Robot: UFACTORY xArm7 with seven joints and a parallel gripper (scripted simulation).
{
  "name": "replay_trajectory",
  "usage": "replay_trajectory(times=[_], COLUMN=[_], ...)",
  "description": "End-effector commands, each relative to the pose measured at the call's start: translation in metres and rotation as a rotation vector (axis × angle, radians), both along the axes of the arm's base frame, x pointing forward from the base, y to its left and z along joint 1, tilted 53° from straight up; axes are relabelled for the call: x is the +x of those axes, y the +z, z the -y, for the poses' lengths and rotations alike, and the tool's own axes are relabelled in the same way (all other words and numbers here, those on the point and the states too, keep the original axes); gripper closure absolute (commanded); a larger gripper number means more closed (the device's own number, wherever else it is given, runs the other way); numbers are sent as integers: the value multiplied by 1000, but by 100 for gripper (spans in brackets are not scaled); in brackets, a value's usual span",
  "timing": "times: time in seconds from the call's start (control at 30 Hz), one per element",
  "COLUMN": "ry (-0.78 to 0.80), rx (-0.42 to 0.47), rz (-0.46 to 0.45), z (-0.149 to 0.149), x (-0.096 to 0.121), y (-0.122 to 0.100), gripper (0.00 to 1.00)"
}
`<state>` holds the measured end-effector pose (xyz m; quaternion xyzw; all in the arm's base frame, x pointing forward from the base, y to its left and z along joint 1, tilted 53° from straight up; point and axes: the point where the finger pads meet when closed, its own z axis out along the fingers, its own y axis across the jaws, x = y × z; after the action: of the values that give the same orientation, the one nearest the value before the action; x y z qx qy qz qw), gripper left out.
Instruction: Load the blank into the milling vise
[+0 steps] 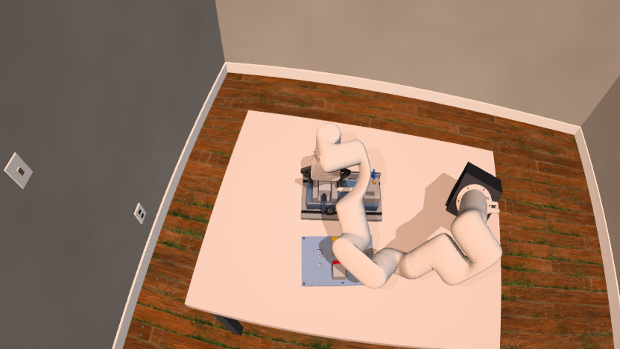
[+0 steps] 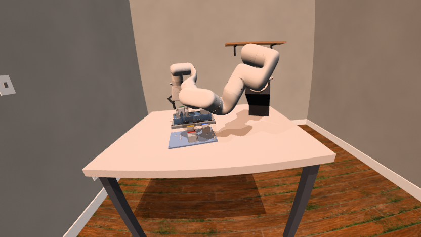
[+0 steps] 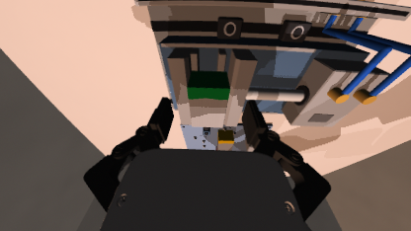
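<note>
In the wrist view the blank with the green end (image 3: 207,96) lies between the two vise jaws (image 3: 179,74), green end pointing away from the infeed plate (image 3: 199,137). My gripper (image 3: 207,108) is open just above it; the fingers stand on either side of the blank and do not touch it. In the overhead view the wrist (image 1: 325,169) covers the gripper and the blank over the vise (image 1: 340,195). In the side view the gripper (image 2: 175,106) hangs over the left part of the vise (image 2: 193,117). Whether the blank touches the fixed jaw or the work stop I cannot tell.
The block with blue hoses (image 3: 323,94) and its rod (image 3: 274,95) lie to the right. On the infeed plate (image 1: 331,260) are a red-ended blank (image 1: 338,268), a yellow-ended blank (image 1: 334,239) and a blue-ended blank (image 2: 205,127). My forearm (image 1: 353,217) passes over the vise and the plate.
</note>
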<state>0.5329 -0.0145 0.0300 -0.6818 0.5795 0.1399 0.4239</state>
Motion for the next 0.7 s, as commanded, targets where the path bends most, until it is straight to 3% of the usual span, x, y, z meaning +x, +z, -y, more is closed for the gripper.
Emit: replay_trajectory(times=[0.0, 0.67], ry=[-4, -3], rx=[-2, -1], rz=[2, 2], z=[3, 5], x=[0, -1], y=[2, 4], gripper=[0, 0])
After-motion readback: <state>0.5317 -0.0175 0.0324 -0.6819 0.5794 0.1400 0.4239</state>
